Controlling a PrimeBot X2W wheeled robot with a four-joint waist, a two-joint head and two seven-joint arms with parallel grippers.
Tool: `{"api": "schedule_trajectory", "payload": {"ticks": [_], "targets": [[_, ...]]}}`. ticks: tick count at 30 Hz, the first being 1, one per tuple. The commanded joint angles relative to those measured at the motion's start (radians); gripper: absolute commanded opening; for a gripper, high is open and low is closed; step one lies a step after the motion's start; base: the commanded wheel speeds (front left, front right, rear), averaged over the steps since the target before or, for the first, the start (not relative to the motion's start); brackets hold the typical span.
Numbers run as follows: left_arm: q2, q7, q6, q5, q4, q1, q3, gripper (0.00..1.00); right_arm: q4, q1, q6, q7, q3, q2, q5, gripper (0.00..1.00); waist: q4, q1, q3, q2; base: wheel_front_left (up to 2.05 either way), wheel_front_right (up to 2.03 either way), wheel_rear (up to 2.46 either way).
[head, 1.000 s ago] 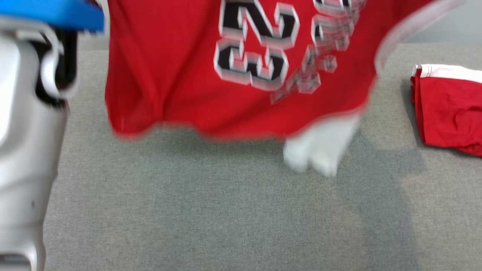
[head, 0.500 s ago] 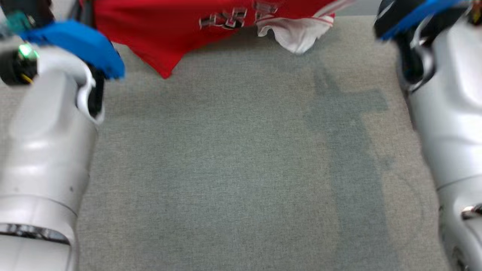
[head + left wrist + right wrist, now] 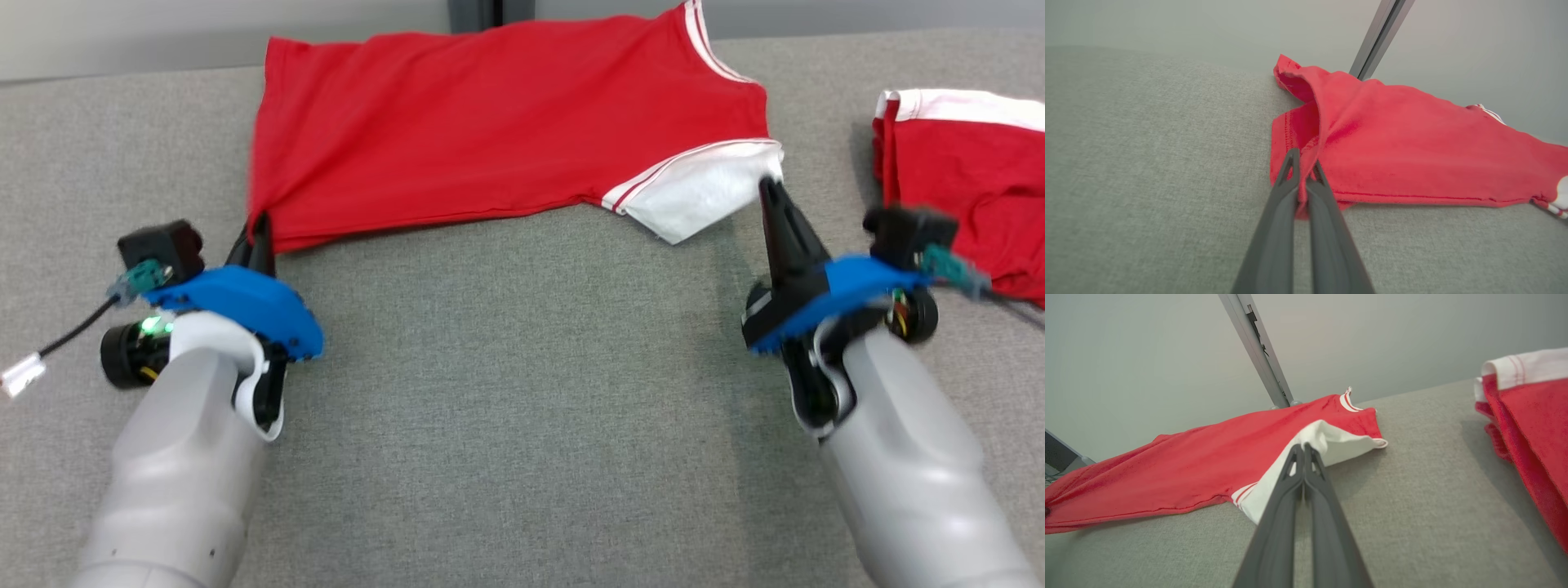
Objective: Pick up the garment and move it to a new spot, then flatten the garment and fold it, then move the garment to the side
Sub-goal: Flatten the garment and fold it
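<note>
Your left gripper (image 3: 1302, 171) is clenched, its two long dark fingers pinching the hem corner of the red T-shirt (image 3: 490, 122), left of the metal post (image 3: 1257, 347) and on the robot's side of it. Your right gripper (image 3: 1303, 451) is likewise pressed closed, its tips nipping the edge of the shirt's white sleeve (image 3: 694, 196), right of the post. The cloth rises in a small peak where the tips meet it.

The T-shirt lies on the grey woven tabletop (image 3: 522, 408) directly in front of the post, spread nearly flat. Its long axis runs left to right, with the hem to the robot's left and the shoulder and sleeve to its right. A plain red side faces up. The fabric looks like a soft knit, stitched along the hem, with a fold gaping open at the left corner. The sleeve is white with thin red stripes near its seam.

A second red garment (image 3: 971, 204), folded and edged with a white band, rests well to the right of the post, apart from the shirt.
</note>
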Motion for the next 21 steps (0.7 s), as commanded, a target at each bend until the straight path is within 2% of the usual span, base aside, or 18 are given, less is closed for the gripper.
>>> {"api": "schedule_trajectory", "payload": {"ticks": [1,2,3,8,12,17,21], "targets": [[0.021,-0.005,0.015,0.017,-0.038,0.056,0.016,0.0,-0.047,0.079,0.0,-0.004,-0.02,-0.01,-0.002,0.0,-0.008,0.0001,-0.016,-0.0003,0.0,0.0,0.0],[0.021,-0.005,0.023,0.026,-0.076,0.09,0.03,0.0,-0.098,0.128,0.0,-0.004,-0.041,-0.008,-0.001,0.0,-0.004,0.0001,-0.026,-0.0003,0.0,0.0,0.0],[0.021,-0.005,0.023,0.026,-0.076,0.09,0.03,0.0,-0.098,0.128,0.0,-0.004,-0.041,-0.008,-0.001,0.0,-0.004,0.0001,-0.026,-0.0003,0.0,0.0,0.0],[0.03,-0.005,0.055,0.078,-0.25,0.259,0.083,0.0,-0.337,0.381,0.0,-0.004,-0.151,0.01,-0.041,0.0,0.014,0.0001,-0.078,-0.0003,0.0,0.0,0.0],[0.045,-0.005,0.074,0.125,-0.377,0.392,0.081,0.0,-0.521,0.57,0.0,-0.005,-0.18,0.027,-0.083,0.0,0.022,0.0001,-0.116,-0.0003,0.0,0.0,0.0],[0.082,0.054,0.147,0.132,-0.558,0.564,0.081,0.0,-0.716,0.762,0.0,0.026,-0.185,0.037,-0.127,0.0,0.02,0.0001,-0.138,-0.0003,0.0,0.0,0.0],[0.128,0.166,0.221,0.134,-0.794,0.71,0.082,0.0,-0.866,0.886,0.0,0.096,-0.192,0.039,-0.14,0.0,0.023,0.0001,-0.149,-0.0003,0.0,0.0,0.0]]}}
